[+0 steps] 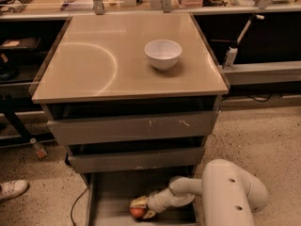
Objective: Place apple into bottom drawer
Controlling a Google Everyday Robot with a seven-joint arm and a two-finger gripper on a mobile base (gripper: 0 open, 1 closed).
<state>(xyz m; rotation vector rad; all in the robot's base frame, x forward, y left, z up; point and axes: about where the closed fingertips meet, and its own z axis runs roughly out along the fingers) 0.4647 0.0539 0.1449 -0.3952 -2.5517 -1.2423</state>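
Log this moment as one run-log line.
phase: place | gripper: inside open bottom drawer, closed on apple | release: not yet | white bowl: on cabinet top
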